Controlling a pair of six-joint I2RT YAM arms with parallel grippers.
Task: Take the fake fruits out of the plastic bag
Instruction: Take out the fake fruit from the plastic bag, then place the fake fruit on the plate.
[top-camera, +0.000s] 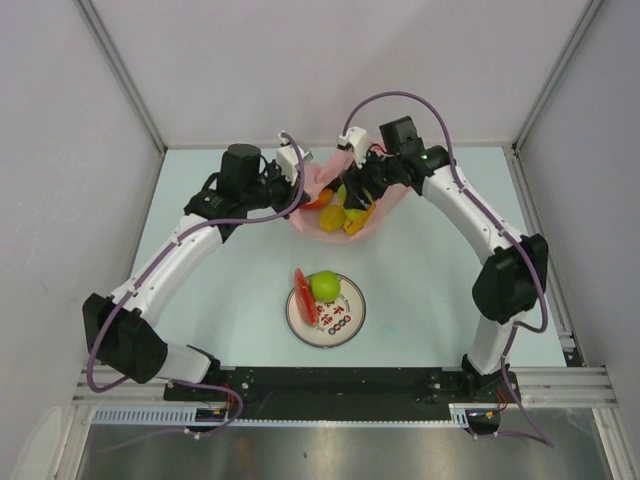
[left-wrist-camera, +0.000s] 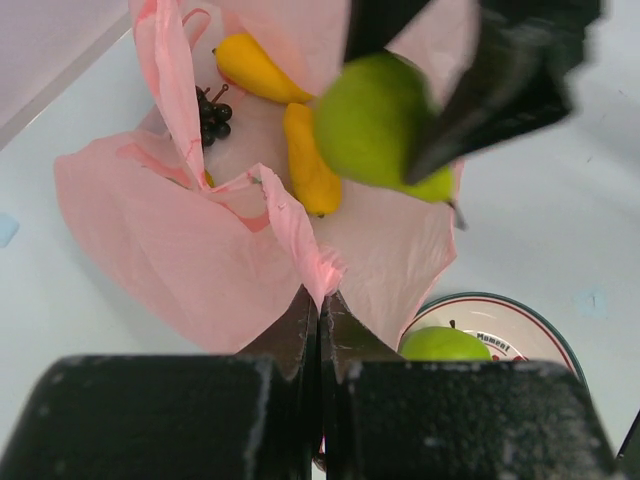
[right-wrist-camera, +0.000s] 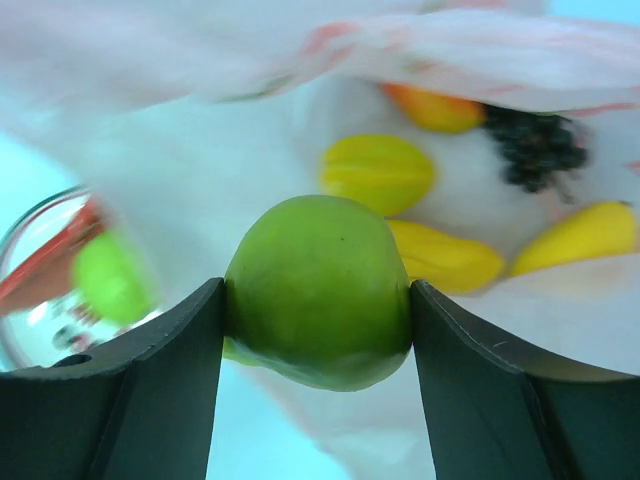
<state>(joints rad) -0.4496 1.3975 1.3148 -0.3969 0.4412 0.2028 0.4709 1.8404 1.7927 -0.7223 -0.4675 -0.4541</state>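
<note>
1. Closest to the arm bases, a round plate (top-camera: 358, 300) with a dark green rim stands on the pale table (top-camera: 220, 300). A green fruit (top-camera: 324, 285) lies on it, and a red watermelon slice (top-camera: 303, 292) rests just at that fruit's left side.
2. Further back, well apart from the plate, the pink plastic bag (left-wrist-camera: 170, 250) lies on the table with its mouth open, between the two grippers.
3. The left gripper (left-wrist-camera: 320, 305) has its fingers pressed together on a fold of the bag's edge, so the thin film is pinched between them.
4. The right gripper (right-wrist-camera: 318, 330) clamps a green pear (right-wrist-camera: 315, 270) between its two fingers, each touching one side of it. The pear hangs over the bag's mouth, apart from the fruits lying inside.
5. Inside the bag lie a ribbed yellow piece (right-wrist-camera: 378, 172) and two long yellow pieces (right-wrist-camera: 445, 258).
6. Deepest in the bag are a dark grape bunch (right-wrist-camera: 535, 148) and, just beside it, an orange piece (right-wrist-camera: 435, 108) partly hidden under the bag's film.
</note>
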